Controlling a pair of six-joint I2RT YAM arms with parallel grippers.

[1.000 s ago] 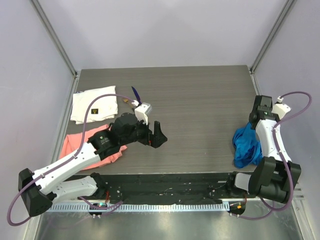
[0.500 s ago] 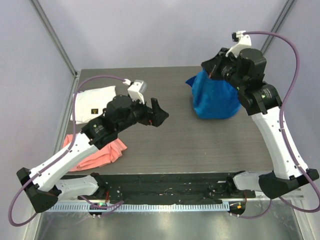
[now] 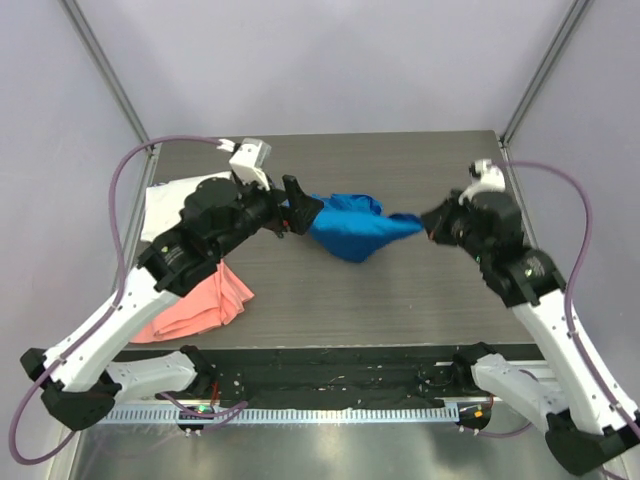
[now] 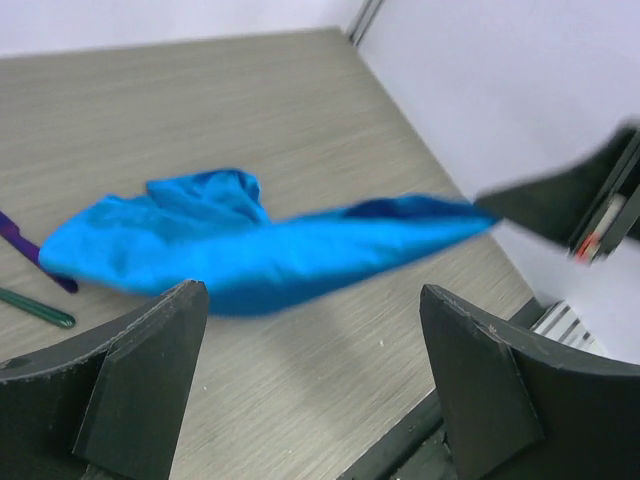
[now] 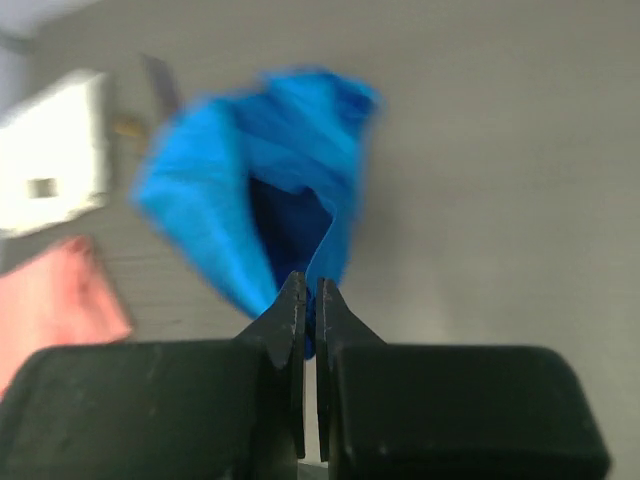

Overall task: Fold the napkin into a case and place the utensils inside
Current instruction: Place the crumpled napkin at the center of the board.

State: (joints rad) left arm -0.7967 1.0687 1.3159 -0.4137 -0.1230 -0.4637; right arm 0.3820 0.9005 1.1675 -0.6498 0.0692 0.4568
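R gripper [image 3: 428,225] clamped on one corner of the blue napkin [image 3: 350,228]. Cloth bunched, pulled into a long strip. Its far end sits near the L gripper [image 3: 300,205], whose jaws are wide apart w/ nothing in them.

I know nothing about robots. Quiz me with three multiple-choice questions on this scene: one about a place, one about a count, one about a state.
1. Where does the salmon-pink cloth lie?
A) on the table, left side
B) right side
C) far right corner

2. How many cloths show from above?
A) two
B) three
C) four

3. The right gripper is:
A) wide open and empty
B) shut on the napkin
C) out of view

Answers:
1 A, it lies by the left edge.
2 B, the white cloth, the pink one and the blue one.
3 B, its fingers pinch a blue corner in the wrist view.
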